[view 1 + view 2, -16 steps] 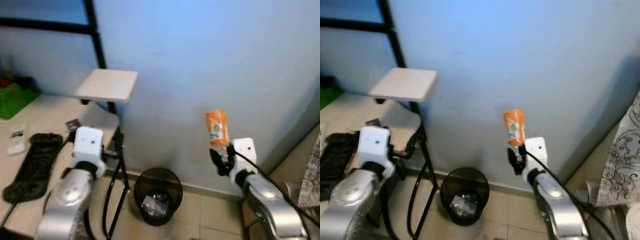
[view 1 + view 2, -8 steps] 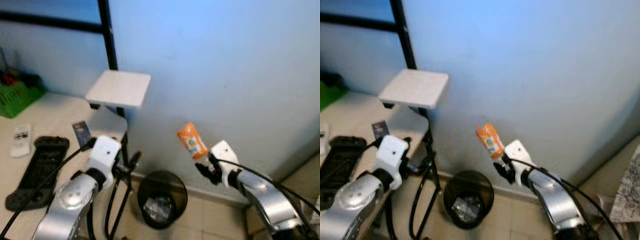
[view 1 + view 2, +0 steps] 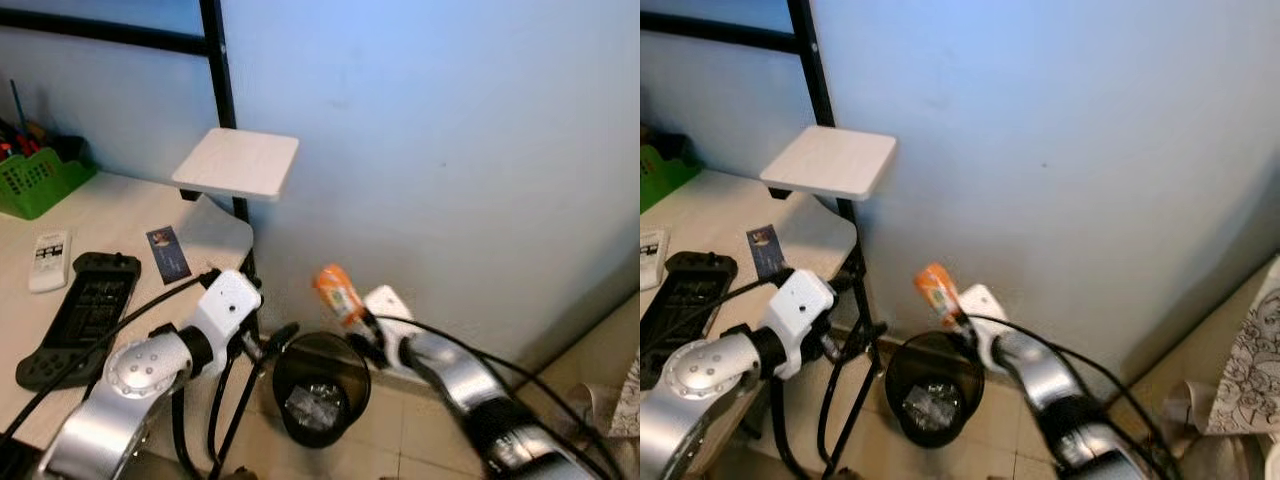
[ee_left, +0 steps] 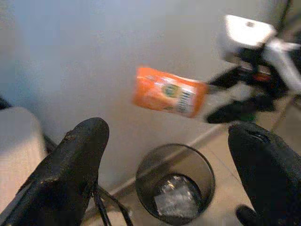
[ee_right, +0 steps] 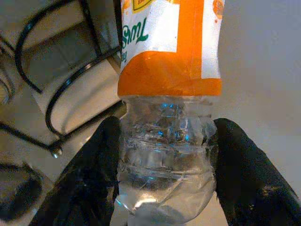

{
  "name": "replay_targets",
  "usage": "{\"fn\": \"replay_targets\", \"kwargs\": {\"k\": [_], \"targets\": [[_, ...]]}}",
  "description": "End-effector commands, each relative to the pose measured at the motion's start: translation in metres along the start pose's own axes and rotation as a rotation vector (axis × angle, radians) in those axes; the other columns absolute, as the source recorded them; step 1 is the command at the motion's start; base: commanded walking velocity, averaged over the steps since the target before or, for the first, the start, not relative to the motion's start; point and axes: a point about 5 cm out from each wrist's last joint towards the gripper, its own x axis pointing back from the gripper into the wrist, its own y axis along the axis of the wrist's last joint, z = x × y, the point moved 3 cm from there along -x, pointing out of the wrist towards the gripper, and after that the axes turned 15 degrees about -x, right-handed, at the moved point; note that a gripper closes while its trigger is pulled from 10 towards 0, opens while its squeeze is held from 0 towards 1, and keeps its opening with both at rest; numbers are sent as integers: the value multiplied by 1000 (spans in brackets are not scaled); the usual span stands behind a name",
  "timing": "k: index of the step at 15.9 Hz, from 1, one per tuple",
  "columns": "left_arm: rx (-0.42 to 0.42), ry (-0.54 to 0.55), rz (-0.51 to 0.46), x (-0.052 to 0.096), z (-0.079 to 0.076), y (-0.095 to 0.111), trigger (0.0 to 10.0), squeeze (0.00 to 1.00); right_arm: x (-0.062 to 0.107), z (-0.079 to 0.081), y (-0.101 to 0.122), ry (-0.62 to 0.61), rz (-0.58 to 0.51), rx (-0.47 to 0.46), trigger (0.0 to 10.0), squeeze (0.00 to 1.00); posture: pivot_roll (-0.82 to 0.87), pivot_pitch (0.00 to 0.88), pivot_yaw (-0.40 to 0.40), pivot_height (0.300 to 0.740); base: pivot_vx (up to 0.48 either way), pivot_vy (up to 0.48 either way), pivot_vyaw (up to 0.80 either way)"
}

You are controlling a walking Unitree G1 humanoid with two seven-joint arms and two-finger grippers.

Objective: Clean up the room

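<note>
A clear plastic bottle (image 3: 337, 293) with an orange label hangs tilted just above the far rim of a black mesh waste bin (image 3: 287, 362) on the tiled floor. My right gripper (image 3: 364, 334) is shut on the bottle's clear lower body (image 5: 165, 141), a black finger (image 5: 87, 176) on each side. Crumpled rubbish lies in the bin. My left gripper (image 4: 169, 181) stands open beside the desk leg, facing the bin (image 4: 141, 175) and the bottle (image 4: 169, 92), with nothing between its fingers.
A pale desk (image 3: 120, 230) at the left carries a black handheld console (image 3: 80, 315), a white remote (image 3: 48, 260), a card (image 3: 170, 255) and a green basket (image 3: 35, 175). A white shelf (image 3: 240, 162) hangs on a black frame. Patterned cloth (image 3: 1250, 350) lies at the right.
The camera has shifted. My right gripper has carried the bottle left and down to just over the bin, tilting it. My left arm has reached forward toward the bin.
</note>
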Motion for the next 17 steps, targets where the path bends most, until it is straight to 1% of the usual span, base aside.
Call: {"fn": "replay_targets", "kwargs": {"k": [1,2,3,6,8,12,17], "targets": [[-6,-25,-10,1,-2,3,10000,0,1,-8,6,-28,-32,-21,10000,0,83,73,-20,740,0,0,0],[-5,-41,-8,1,-4,3,10000,0,-2,-7,9,-35,-39,-26,10000,0,83,83,-14,740,0,0,0],[-8,-85,-8,1,-10,3,10000,0,-7,-5,16,-60,-51,-28,10000,0,78,92,-14,740,0,0,0],[-5,-117,-18,0,-16,6,10000,0,-11,-8,23,-101,-55,-2,10000,0,82,107,-12,740,0,0,0],[-8,-136,-11,1,-19,4,10000,0,-12,-8,24,-92,-70,-56,10000,0,92,121,-20,740,0,0,0],[-1,-145,8,8,-22,0,10000,0,-16,-1,26,-87,-72,-62,10000,0,109,130,-27,740,0,0,0],[5,-149,5,7,-26,2,10000,0,-17,1,27,-78,-77,-75,10000,0,105,126,-27,740,0,0,0]]}}
